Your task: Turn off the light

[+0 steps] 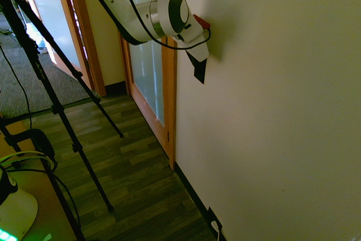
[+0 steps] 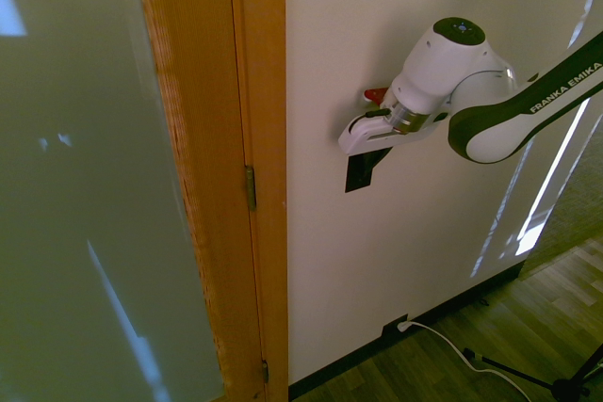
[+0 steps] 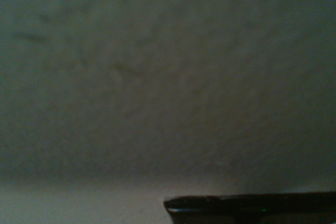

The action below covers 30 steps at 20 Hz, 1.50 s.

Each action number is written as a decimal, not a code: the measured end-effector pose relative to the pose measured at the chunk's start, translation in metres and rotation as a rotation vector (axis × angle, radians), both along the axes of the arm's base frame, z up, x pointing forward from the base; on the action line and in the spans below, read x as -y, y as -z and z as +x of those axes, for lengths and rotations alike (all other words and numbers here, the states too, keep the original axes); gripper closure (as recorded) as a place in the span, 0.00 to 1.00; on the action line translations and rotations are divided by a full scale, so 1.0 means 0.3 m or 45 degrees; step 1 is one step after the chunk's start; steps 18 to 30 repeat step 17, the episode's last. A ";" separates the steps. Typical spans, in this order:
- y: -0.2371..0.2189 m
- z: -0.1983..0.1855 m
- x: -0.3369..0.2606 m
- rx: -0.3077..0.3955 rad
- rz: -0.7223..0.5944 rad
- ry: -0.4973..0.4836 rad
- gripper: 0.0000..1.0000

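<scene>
The white arm presses its gripper (image 2: 363, 150) against a cream wall (image 1: 282, 111), directly over the black switch plate (image 2: 359, 173) beside a wooden door frame (image 2: 254, 176). The fingers are hidden behind the hand (drawn fully together, holding nothing). The light itself is out of sight; only its switch shows, partly covered. The risk from here: a closed tip sliding off the rocker, scraping the wall and leaving the light on.
</scene>
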State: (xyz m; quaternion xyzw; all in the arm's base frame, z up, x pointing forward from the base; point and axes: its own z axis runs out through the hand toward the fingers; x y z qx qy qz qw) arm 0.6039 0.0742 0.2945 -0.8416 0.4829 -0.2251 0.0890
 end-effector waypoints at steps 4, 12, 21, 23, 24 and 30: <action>-0.021 -0.017 -0.001 0.042 0.017 0.025 1.00; -0.132 -0.269 0.017 0.113 0.006 0.095 1.00; -0.118 -0.414 0.002 0.115 0.023 0.107 1.00; -0.118 -0.414 0.002 0.115 0.023 0.107 1.00; -0.118 -0.414 0.002 0.115 0.023 0.107 1.00; -0.118 -0.414 0.002 0.115 0.023 0.107 1.00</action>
